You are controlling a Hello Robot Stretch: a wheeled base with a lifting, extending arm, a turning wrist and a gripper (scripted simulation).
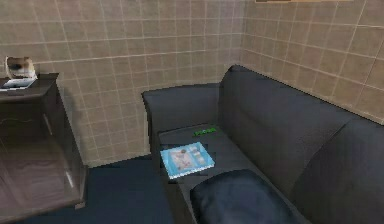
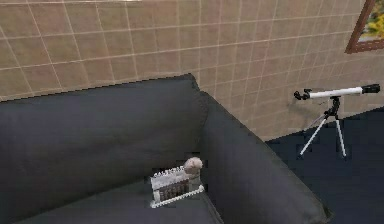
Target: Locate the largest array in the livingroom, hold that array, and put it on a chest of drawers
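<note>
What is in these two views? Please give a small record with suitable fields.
walls: beige tiled wall
floor: dark blue floor
sofa: dark grey upholstered sofa against the walls
seat, forward view: light blue flat book-like thing, small green thing, dark blue cushion
seat, arm side view: grey slatted rack-like thing, small round beige thing by it
cabinet: dark wooden cabinet, forward view's left, small white thing on top
floor item: white telescope on tripod
wall item: framed picture, arm side view's upper right
</note>
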